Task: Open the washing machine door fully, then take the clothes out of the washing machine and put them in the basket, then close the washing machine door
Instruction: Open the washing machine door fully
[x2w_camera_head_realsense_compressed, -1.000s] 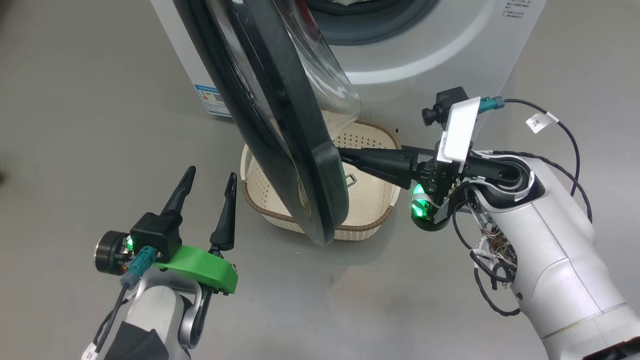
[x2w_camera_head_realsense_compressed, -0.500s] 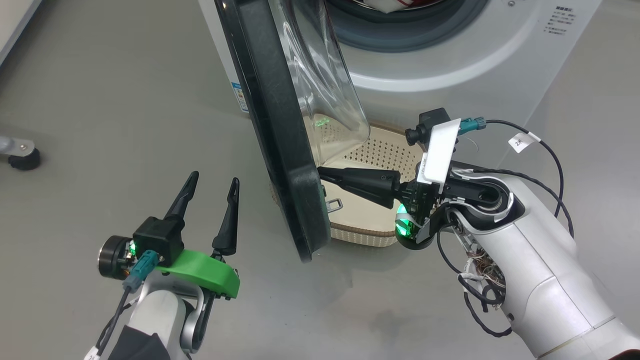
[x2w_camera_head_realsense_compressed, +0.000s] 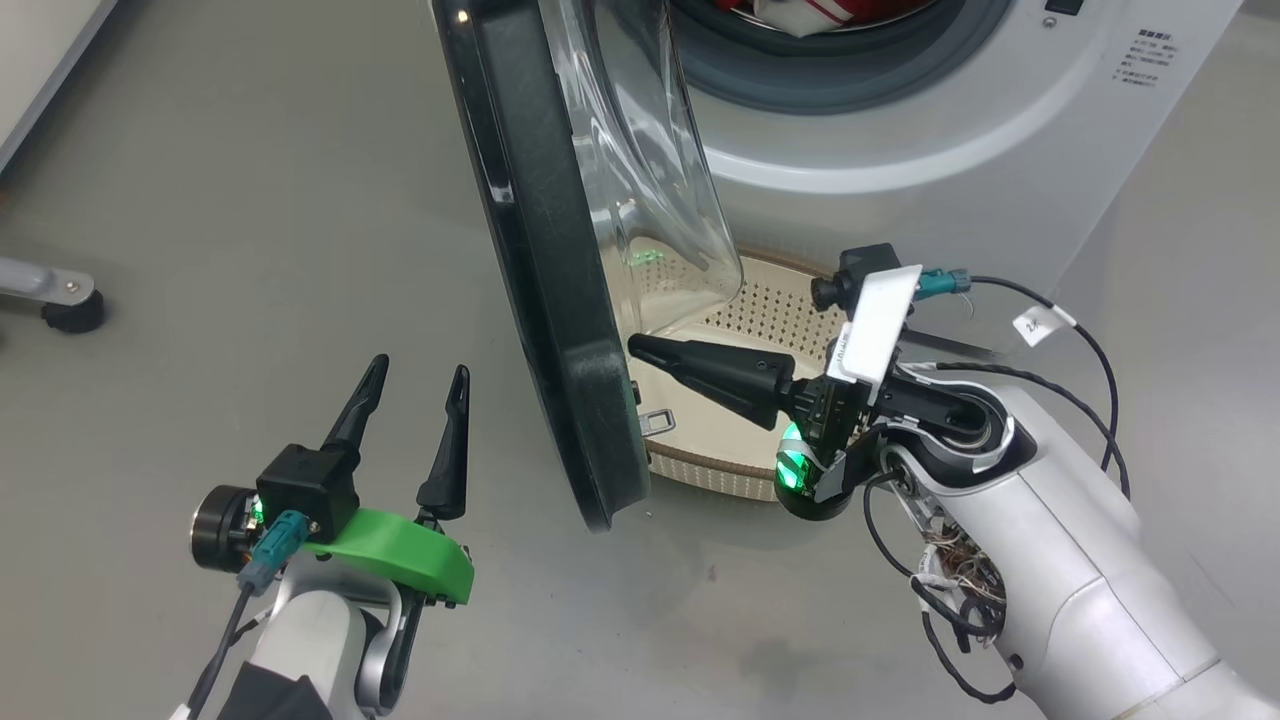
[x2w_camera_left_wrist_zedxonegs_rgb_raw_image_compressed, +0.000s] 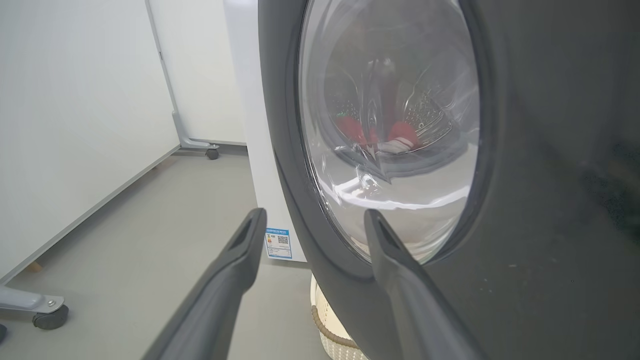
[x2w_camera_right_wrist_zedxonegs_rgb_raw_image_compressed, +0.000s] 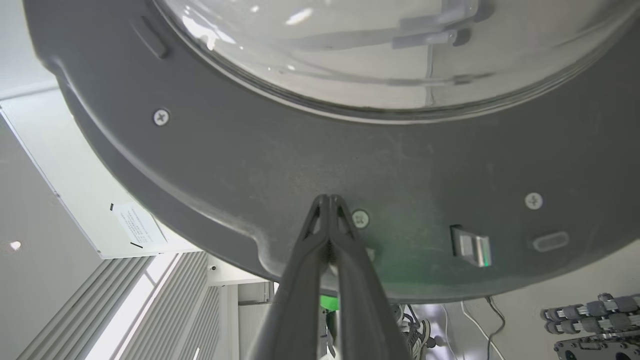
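Pushing the washing machine door (x2w_camera_head_realsense_compressed: 545, 300) wider looks like your step in hand: your right gripper (x2w_camera_head_realsense_compressed: 640, 348), fingers pinched together and empty, sets its tips against the door's inner rim. The basket (x2w_camera_head_realsense_compressed: 760, 300) lies under that gripper; the clothes (x2w_camera_head_realsense_compressed: 800, 12) sit in the drum beyond it. Your left gripper (x2w_camera_head_realsense_compressed: 420, 368) hovers spread and empty outside the door. Next, leave the door where it is and open your right gripper to go for the clothes.
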